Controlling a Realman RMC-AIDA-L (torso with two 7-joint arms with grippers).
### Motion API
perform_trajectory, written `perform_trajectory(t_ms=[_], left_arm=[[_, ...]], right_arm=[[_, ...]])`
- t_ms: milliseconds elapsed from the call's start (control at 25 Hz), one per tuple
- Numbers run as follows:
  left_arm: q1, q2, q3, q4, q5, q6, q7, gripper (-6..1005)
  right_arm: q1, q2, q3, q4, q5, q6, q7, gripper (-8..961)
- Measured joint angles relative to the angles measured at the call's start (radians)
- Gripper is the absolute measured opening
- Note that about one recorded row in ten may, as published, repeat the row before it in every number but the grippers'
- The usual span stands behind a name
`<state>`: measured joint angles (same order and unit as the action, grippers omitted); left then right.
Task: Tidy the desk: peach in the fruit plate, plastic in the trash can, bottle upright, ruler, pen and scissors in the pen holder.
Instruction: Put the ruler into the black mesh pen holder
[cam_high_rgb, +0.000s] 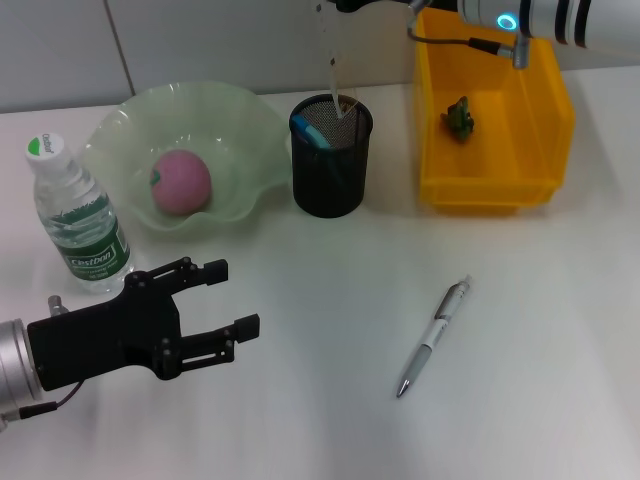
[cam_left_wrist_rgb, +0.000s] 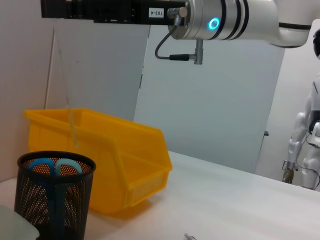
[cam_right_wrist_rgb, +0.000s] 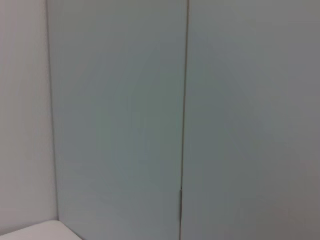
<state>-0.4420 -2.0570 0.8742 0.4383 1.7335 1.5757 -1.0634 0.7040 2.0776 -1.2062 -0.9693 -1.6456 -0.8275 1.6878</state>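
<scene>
A clear ruler (cam_high_rgb: 330, 60) hangs upright from my right gripper (cam_left_wrist_rgb: 50, 12), which is shut on its top end; the lower end is just above the black mesh pen holder (cam_high_rgb: 331, 160). Blue-handled scissors (cam_high_rgb: 318, 132) stand inside the holder. The pen (cam_high_rgb: 432, 340) lies on the table at the front right. A pink peach (cam_high_rgb: 181, 182) rests in the green fruit plate (cam_high_rgb: 250, 110). The bottle (cam_high_rgb: 80, 220) stands upright at the left. Green plastic (cam_high_rgb: 459, 117) lies in the yellow trash can (cam_high_rgb: 490, 185). My left gripper (cam_high_rgb: 238, 297) hovers open near the front left, holding nothing.
The yellow bin stands just right of the pen holder, under my right arm. White walls close off the back of the table. A white humanoid figure (cam_left_wrist_rgb: 305, 145) stands far off in the left wrist view.
</scene>
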Motion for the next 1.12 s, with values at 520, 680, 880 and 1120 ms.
perform_trajectory(t_ms=[520, 680, 880, 1120], left_arm=[[-0.004, 0.003, 0.0, 0.001, 0.0, -0.001, -0.008, 814], [-0.005, 0.003, 0.0, 0.0, 0.0, -0.001, -0.009, 813], [-0.006, 0.003, 0.0, 0.001, 0.001, 0.0, -0.009, 813], [-0.005, 0.002, 0.0, 0.0, 0.003, 0.002, -0.007, 814]], right_arm=[[0.038, -0.003, 0.013, 0.128, 0.008, 0.005, -0.034, 480], [0.05, -0.002, 0.013, 0.159, 0.008, 0.014, -0.034, 485], [0.059, -0.002, 0.013, 0.182, 0.008, 0.026, -0.035, 492], [0.061, -0.002, 0.013, 0.202, 0.005, 0.042, -0.035, 500]])
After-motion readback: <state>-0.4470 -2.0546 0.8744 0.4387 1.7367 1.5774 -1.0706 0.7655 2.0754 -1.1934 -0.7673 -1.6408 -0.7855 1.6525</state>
